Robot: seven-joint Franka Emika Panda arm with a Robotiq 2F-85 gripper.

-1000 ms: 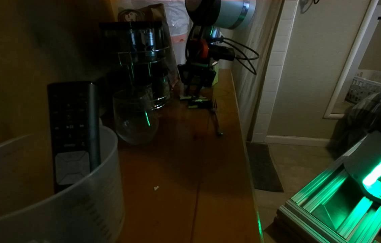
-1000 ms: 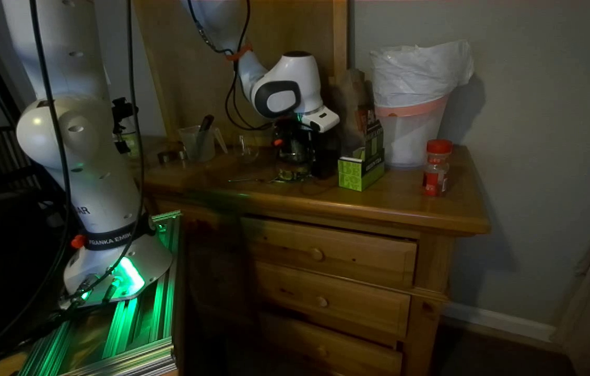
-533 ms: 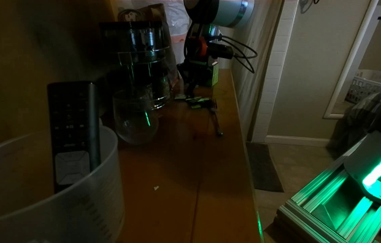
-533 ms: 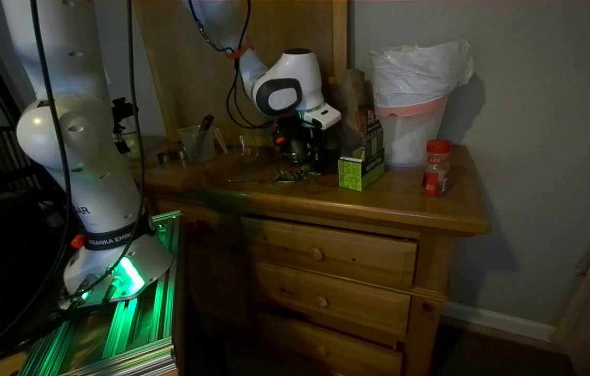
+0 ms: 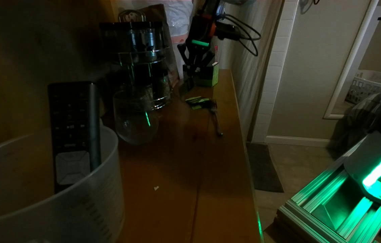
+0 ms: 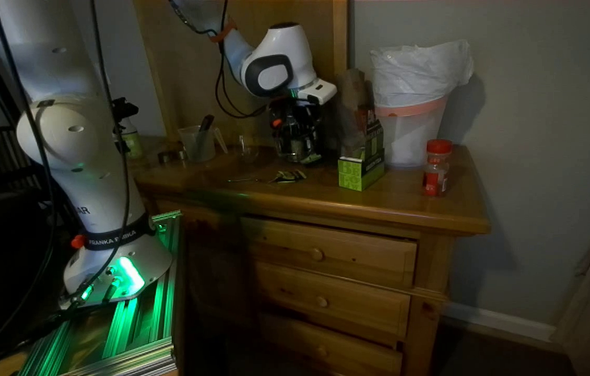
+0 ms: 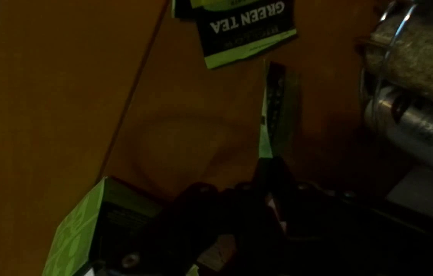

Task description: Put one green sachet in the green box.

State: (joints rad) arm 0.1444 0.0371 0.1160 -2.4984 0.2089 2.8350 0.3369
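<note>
My gripper [image 7: 272, 166] is shut on a green sachet [image 7: 274, 109], which hangs edge-on from the fingertips in the wrist view. In both exterior views the gripper [image 5: 193, 69] [image 6: 297, 143] is above the dresser top, with the held sachet [image 5: 187, 85] [image 6: 311, 158] below it, dark in the shade. Other green sachets [image 7: 247, 32] lie on the wood, also in both exterior views [image 5: 198, 102] [image 6: 290, 176]. The green box [image 6: 362, 171], green and black with a raised back, stands beside the gripper; it also shows in the wrist view [image 7: 82, 226] and partly behind the gripper [image 5: 213, 76].
A fork [image 5: 215, 119] lies by the loose sachets. A clear glass [image 5: 135, 118] and a rack of jars [image 5: 136, 54] stand along the wall side. A red-lidded shaker [image 6: 437, 167], a white bin [image 6: 412, 130] and a brown bag [image 6: 355, 99] surround the box.
The gripper has risen from the pile with one sachet in its fingers. The other sachets stay on the wood.
</note>
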